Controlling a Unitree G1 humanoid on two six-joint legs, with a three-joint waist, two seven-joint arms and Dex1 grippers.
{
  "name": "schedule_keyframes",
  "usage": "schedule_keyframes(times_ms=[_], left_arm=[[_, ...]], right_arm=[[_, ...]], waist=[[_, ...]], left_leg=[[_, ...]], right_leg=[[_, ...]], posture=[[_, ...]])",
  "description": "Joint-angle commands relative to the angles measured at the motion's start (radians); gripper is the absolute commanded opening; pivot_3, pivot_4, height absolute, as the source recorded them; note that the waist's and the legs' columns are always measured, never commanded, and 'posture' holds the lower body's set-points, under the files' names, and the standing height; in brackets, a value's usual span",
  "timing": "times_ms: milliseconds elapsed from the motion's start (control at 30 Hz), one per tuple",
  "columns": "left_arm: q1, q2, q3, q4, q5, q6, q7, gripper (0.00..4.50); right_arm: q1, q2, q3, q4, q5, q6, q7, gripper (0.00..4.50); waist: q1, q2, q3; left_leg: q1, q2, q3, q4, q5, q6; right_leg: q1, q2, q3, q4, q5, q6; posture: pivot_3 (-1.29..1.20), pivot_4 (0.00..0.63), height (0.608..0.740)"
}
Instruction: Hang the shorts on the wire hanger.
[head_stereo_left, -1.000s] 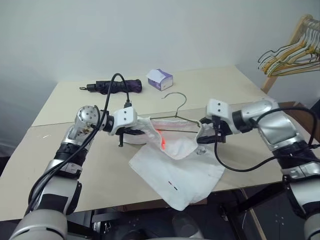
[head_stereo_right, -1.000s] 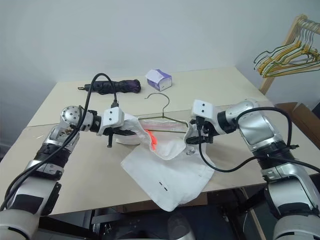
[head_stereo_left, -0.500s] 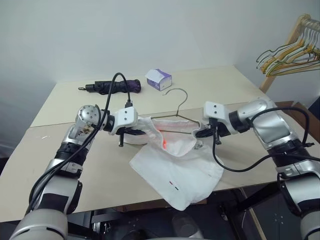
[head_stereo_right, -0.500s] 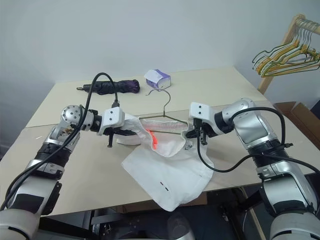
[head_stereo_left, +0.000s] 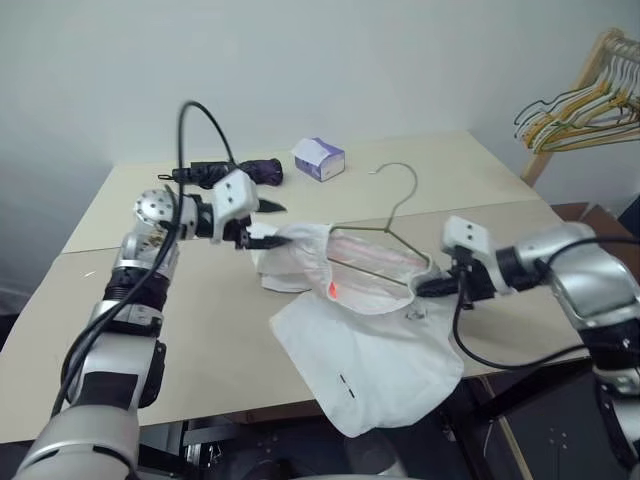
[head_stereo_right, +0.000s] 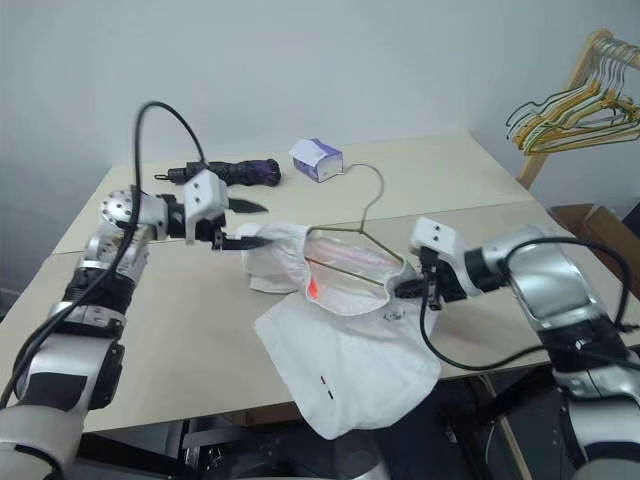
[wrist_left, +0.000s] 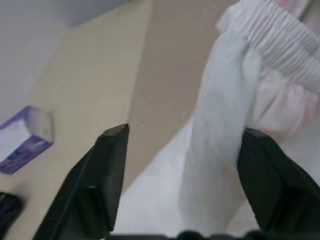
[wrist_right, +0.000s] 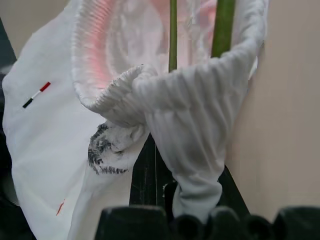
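while your right gripper (head_stereo_right: 402, 291) pinches the shorts (head_stereo_right: 340, 350) waistband over the wire hanger (head_stereo_right: 350, 238) on the surface (head_stereo_right: 180, 330), left gripper (head_stereo_right: 240, 224) gapes empty; next, draw it clear while the right one moves the shorts and hanger to the right.

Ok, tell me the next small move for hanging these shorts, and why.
Probably move the open left gripper clear of the shorts and draw them to the right on the wire hanger with the right gripper. The right gripper is shut on one waistband end, and both sides already wrap the wire.
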Motion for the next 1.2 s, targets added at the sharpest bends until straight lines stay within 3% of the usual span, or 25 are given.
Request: schedule_keyframes(times_ms=[33,233,367,467,667,933,1100,1200], left_arm=[[-0.023,-0.017,0.076,-0.048,-0.059,0.045,0.086,4.48],[0.095,-0.114,0.161,-0.493,-0.260,0.370,0.248,4.48],[0.140,-0.163,0.175,-0.708,-0.395,0.558,0.326,4.48],[0.134,-0.179,0.182,-0.784,-0.484,0.647,0.341,4.48],[0.083,-0.189,0.207,-0.817,-0.611,0.739,0.362,4.48],[0.052,-0.182,0.214,-0.819,-0.682,0.796,0.375,4.48],[0.058,-0.186,0.215,-0.836,-0.690,0.796,0.387,4.48],[0.070,-0.188,0.210,-0.854,-0.689,0.793,0.389,4.48]], right_arm=[[0.053,-0.018,-0.116,-0.112,0.055,0.100,-0.086,0.00],[0.269,0.039,-0.420,-0.337,0.123,0.445,-0.315,0.00],[0.263,0.129,-0.587,-0.383,0.105,0.687,-0.457,0.00],[0.239,0.171,-0.675,-0.384,0.090,0.752,-0.569,0.00],[0.096,0.204,-0.749,-0.284,0.058,0.752,-0.820,0.00],[-0.247,0.269,-0.865,-0.032,-0.102,0.752,-1.182,0.00],[-0.431,0.265,-0.905,0.087,-0.176,0.752,-1.296,0.00],[-0.465,0.234,-0.884,0.127,-0.193,0.752,-1.303,0.00]], waist=[[-0.001,0.000,0.000],[0.006,0.000,-0.001],[0.001,0.000,-0.001],[-0.001,0.002,-0.003],[-0.020,0.003,-0.004],[-0.043,0.004,-0.004],[-0.053,0.004,-0.004],[-0.054,0.004,-0.004]], left_leg=[[0.000,0.000,0.000,0.000,0.000,0.000],[-0.005,0.000,0.000,0.003,0.000,0.001],[-0.005,0.000,0.001,0.010,-0.003,0.002],[-0.003,0.000,0.002,0.011,-0.003,0.003],[-0.003,0.001,0.004,0.011,-0.004,0.003],[-0.002,0.001,0.007,0.011,-0.004,0.004],[0.000,0.001,0.009,0.011,-0.005,0.004],[0.004,0.001,0.009,0.011,-0.006,0.005]], right_leg=[[0.000,0.000,0.000,0.000,0.000,0.000],[-0.002,0.000,0.000,0.002,0.002,-0.004],[-0.001,0.000,0.000,0.005,0.003,-0.004],[0.000,0.000,0.001,0.005,0.003,-0.004],[0.000,0.000,0.002,0.005,0.002,-0.004],[0.002,0.000,0.003,0.004,0.003,-0.005],[0.008,0.000,0.005,0.004,0.003,-0.005],[0.014,0.000,0.004,0.000,0.003,-0.005]], posture=[[-0.42,0.000,0.740],[-0.46,0.000,0.740],[-0.49,0.000,0.740],[-0.51,0.000,0.740],[-0.54,0.000,0.740],[-0.53,0.000,0.740],[-0.52,0.000,0.740],[-0.51,0.000,0.740]])
